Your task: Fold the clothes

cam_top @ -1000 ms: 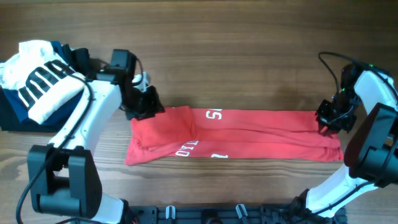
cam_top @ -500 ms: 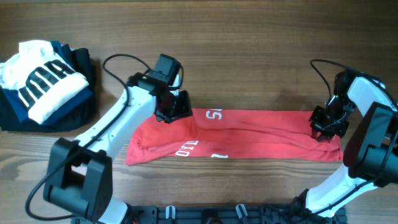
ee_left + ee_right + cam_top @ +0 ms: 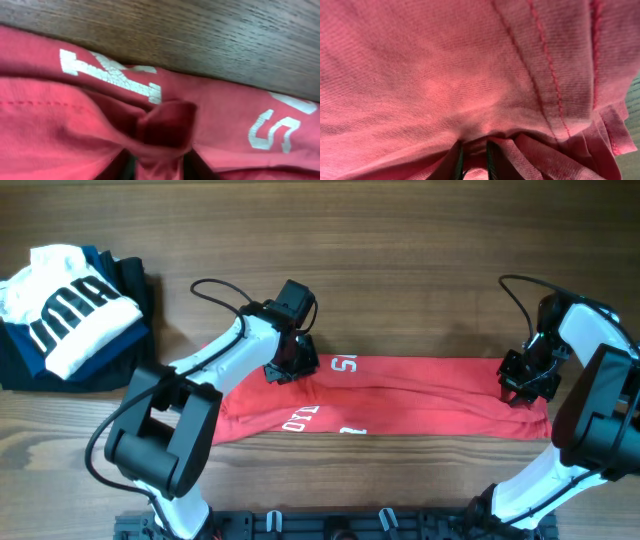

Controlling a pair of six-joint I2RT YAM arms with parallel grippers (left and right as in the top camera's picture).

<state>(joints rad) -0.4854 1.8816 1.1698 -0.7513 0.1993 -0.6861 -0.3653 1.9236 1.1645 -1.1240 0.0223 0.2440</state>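
The red T-shirt lies folded into a long strip across the table, white lettering showing. My left gripper is shut on a pinch of the shirt's upper edge left of centre, over the strip. In the left wrist view red cloth bunches between the jaws. My right gripper is slightly open at the shirt's right end. In the right wrist view red cloth fills the frame and the fingers stand slightly apart in the folds.
A pile of dark navy garments with a folded white garment with black letters on top sits at the far left. Wooden table lies beyond the shirt.
My left gripper has moved right along the shirt's upper edge and come down onto the cloth. My right gripper has barely moved.
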